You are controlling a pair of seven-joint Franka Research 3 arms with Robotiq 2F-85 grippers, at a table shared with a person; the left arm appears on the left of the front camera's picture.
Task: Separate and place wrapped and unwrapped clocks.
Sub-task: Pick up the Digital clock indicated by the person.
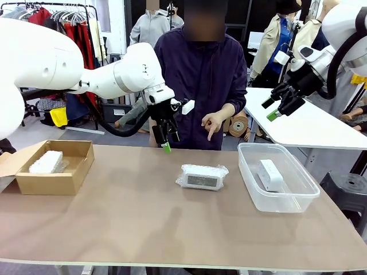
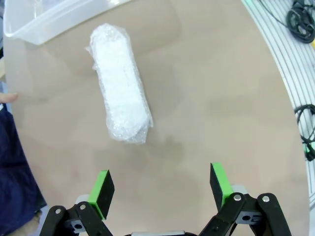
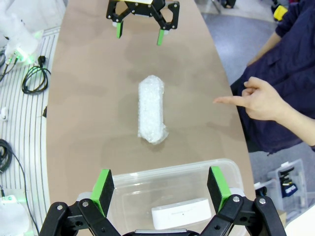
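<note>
A bubble-wrapped clock (image 1: 202,177) stands on its side in the middle of the table; it also appears as the wrapped clock (image 2: 120,83) and the wrapped clock (image 3: 151,114). My left gripper (image 1: 166,146) hovers open above the table, left of and behind it, seen again as the left gripper (image 2: 162,189) and the left gripper (image 3: 139,35). Another wrapped clock (image 1: 46,162) rests in the cardboard box (image 1: 69,182). The bare clock (image 1: 269,175) lies in the clear tub (image 1: 287,203), also showing as the bare clock (image 3: 182,216). My right gripper (image 1: 270,109) hangs open high over the tub, with nothing between its fingers (image 3: 162,189).
The person's hand (image 1: 213,123) points a finger down toward the middle clock, visible too as the hand (image 3: 256,101). A white table (image 1: 309,123) stands behind at the right. Cables (image 3: 32,78) lie on the floor beyond the table's near edge.
</note>
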